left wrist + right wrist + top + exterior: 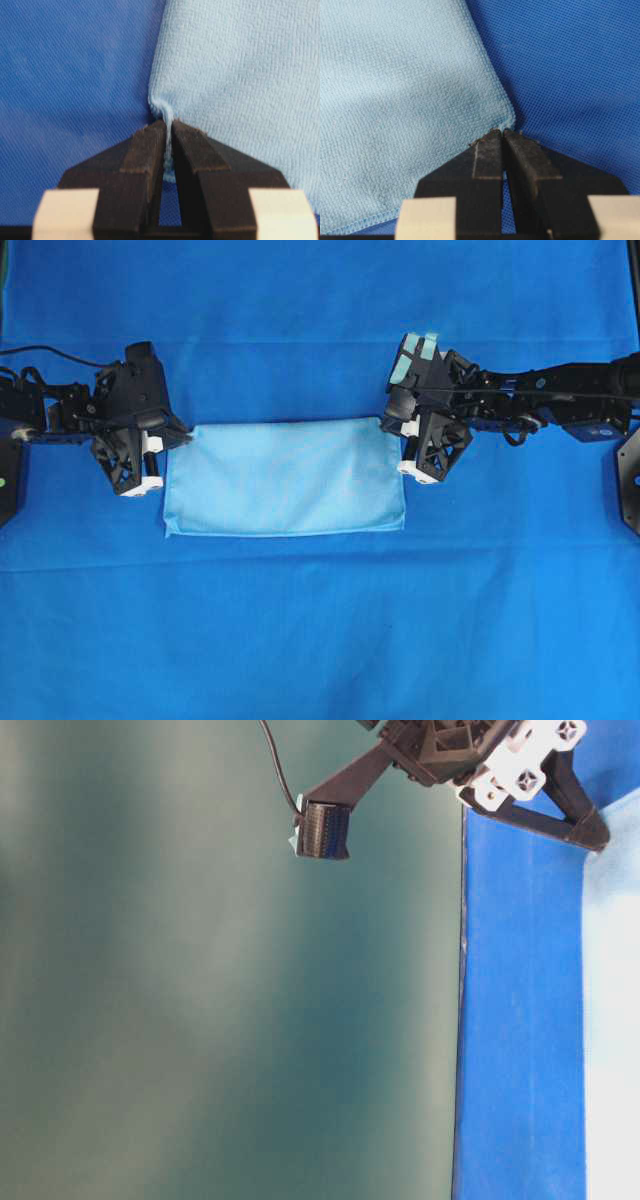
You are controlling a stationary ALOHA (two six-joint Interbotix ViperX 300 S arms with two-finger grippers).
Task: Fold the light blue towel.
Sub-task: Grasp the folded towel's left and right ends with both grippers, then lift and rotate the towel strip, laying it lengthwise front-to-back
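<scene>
We find no text, label, brand, number or sign that can be read in any of the four views. The dark blue sheet (320,640) and the light blue towel (285,478) show only plain woven cloth, and the black and white parts of the arms carry no lettering we can make out.

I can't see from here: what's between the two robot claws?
Only the light blue towel, lying flat on the blue sheet, with the left gripper and right gripper pinching its far corners, seen overhead.
</scene>
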